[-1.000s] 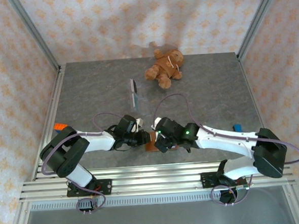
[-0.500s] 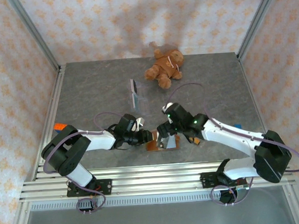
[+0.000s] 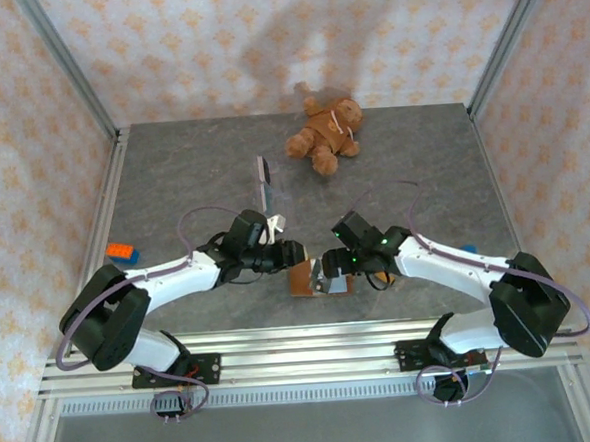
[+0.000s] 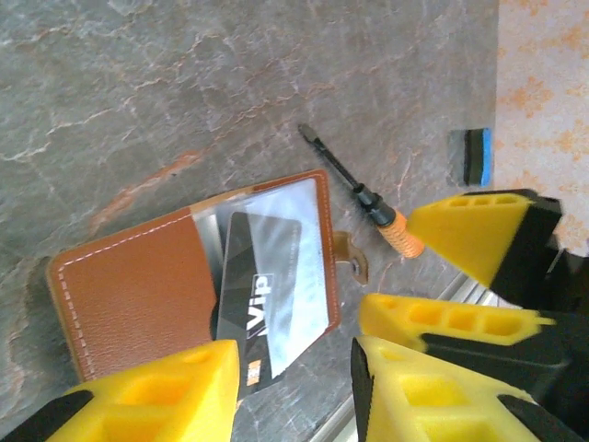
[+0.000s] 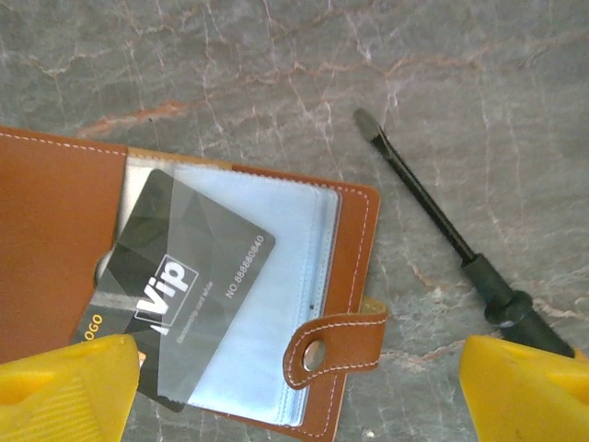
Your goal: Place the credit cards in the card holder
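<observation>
Grey desk. Open card holder beneath both tools; credit card askew, corner jutting out. Right tool wide, left tool part-open, both empty.

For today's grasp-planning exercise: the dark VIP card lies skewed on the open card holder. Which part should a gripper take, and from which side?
Likely the end of the VIP card with the orange lettering: it overhangs the card holder's edge, so a finger may slip beneath it. Come in low from that side. Elsewhere the thin card lies partly under the pocket's clear film and offers no free edge.
</observation>
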